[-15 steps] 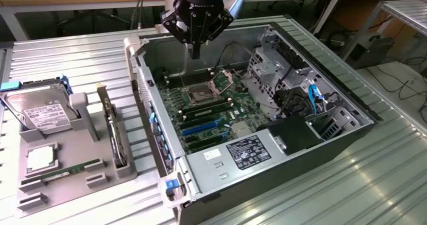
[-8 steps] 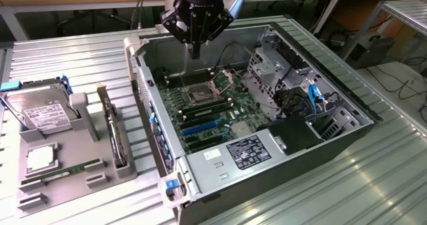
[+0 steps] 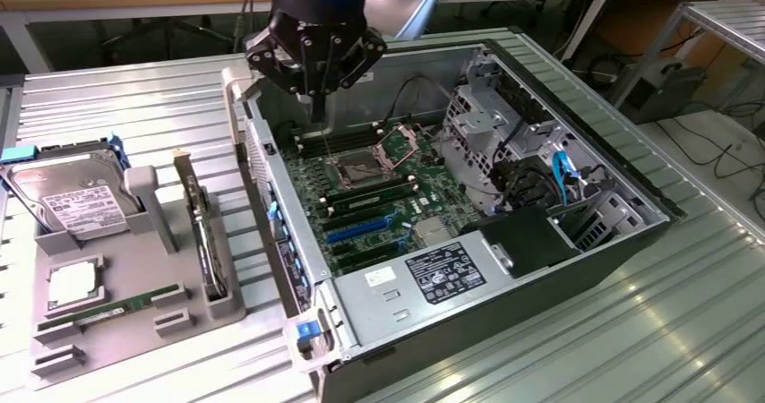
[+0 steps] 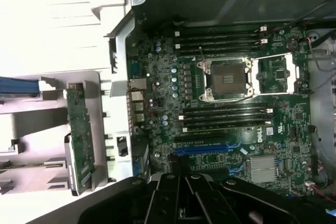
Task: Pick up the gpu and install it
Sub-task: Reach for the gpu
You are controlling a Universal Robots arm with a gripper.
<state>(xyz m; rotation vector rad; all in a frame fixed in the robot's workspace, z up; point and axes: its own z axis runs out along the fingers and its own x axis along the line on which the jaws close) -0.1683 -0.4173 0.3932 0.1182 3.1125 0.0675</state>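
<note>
Zero progress on the install so far, by my reading: the card has not been picked and the slots are bare.

Starting at the left of the exterior view, a grey moulded parts tray [image 3: 138,197] sits on the ribbed metal counter [image 3: 120,98]. In its upper left corner lies a silver boxy hard drive with a white label [image 3: 74,208]. Below that is a small square silver processor [image 3: 74,282], and lower again a slim green memory stick [image 3: 107,313].

Along the tray's right side stands the gpu [image 3: 206,242], a thin flat green rectangular card set on edge in its holder, with its pale metal bracket at the upper end. The wrist view shows the same gpu [image 4: 81,135] in the tray, just beside the case wall, with nothing touching it.

Further right, in the upper middle of the frame, my black gripper [image 3: 315,109] hangs over the open black tower case [image 3: 502,331]. It is above the upper left corner of the green motherboard [image 3: 395,184], not above the tray, and well apart from the card. The fingers look pressed together into one narrow tip and pinch nothing. In the wrist view the gripper [image 4: 182,179] looks straight down on the board.

Right of the gripper, the long blue expansion slots [image 3: 358,230] lie empty in the lower part of the board. A silver labelled power supply [image 3: 442,273] and a bare metal drive cage [image 3: 490,125] take up the right of the case.

I judge the whole job is left, both the pick and the seating.
</note>
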